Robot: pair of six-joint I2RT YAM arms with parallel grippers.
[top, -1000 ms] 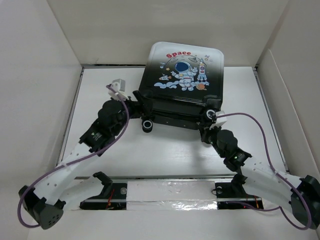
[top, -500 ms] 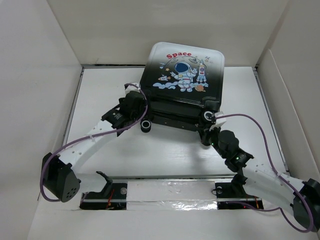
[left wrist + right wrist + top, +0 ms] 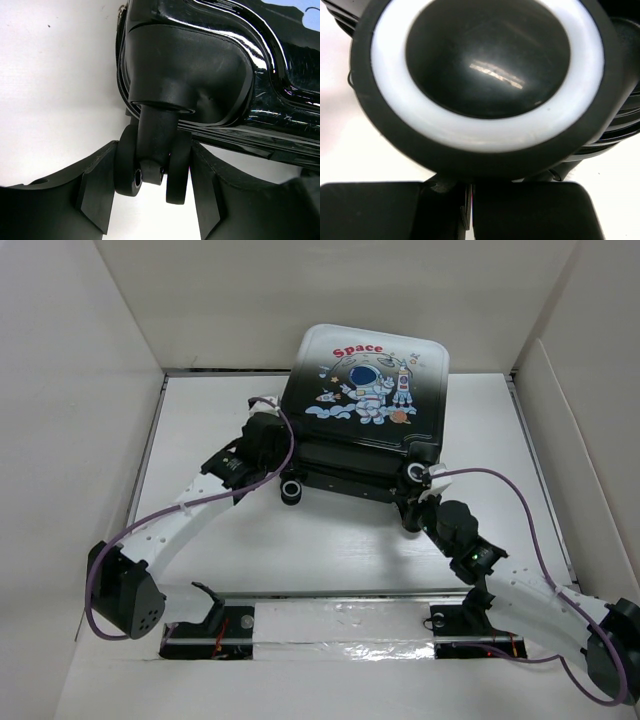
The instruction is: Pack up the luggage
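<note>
My left jaws pinch the left wheel (image 3: 152, 170) of the suitcase (image 3: 340, 445); my right jaws, closed empty, rest against the right wheel (image 3: 487, 75). Either wheel could swivel, letting the suitcase slip.

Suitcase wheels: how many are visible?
4 wheels: one at the suitcase's near-left corner, two near-right beside the right tool, one between the left tool's fingers. More may be hidden.
</note>
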